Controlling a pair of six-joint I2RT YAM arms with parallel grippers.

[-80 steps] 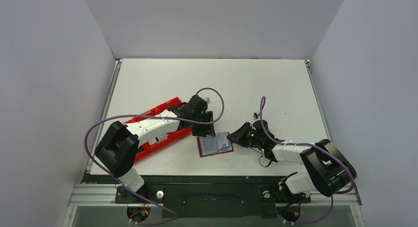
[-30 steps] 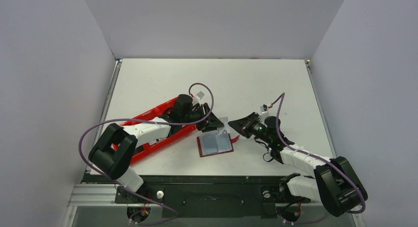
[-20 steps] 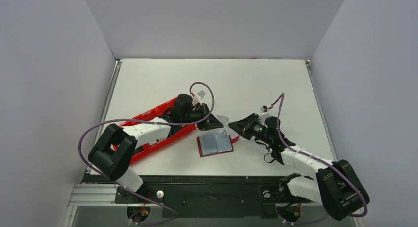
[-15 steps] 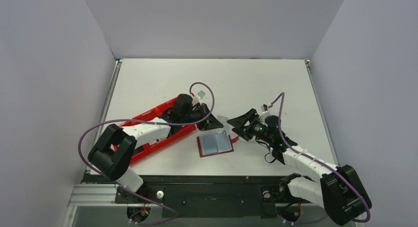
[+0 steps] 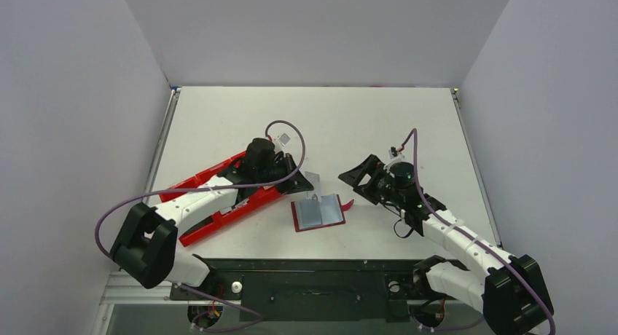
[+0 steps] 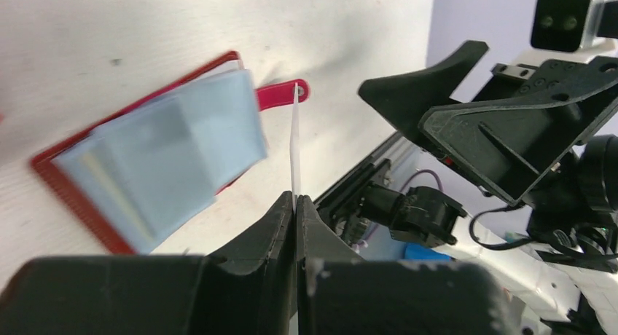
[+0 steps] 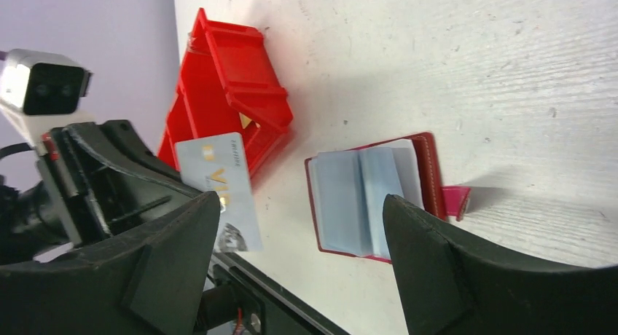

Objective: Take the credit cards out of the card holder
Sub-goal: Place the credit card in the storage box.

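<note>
The card holder (image 5: 318, 212) lies open on the table, dark red with pale blue sleeves (image 7: 361, 196) and a red strap tab (image 6: 280, 96). My left gripper (image 5: 297, 173) is shut on a silver-grey credit card (image 5: 310, 180), held in the air just up and left of the holder. In the left wrist view the card (image 6: 295, 149) shows edge-on, sticking out from the closed fingertips of my left gripper (image 6: 296, 200). The right wrist view shows its face (image 7: 218, 178). My right gripper (image 5: 357, 171) hangs open to the right of the holder, holding nothing.
A bright red compartment tray (image 5: 218, 196) lies under the left arm, left of the holder, and also shows in the right wrist view as the tray (image 7: 233, 102). The table's black front edge (image 5: 313, 262) runs close below the holder.
The right gripper let go of the card and opened wide. The left gripper shut on the card and carried it left.
</note>
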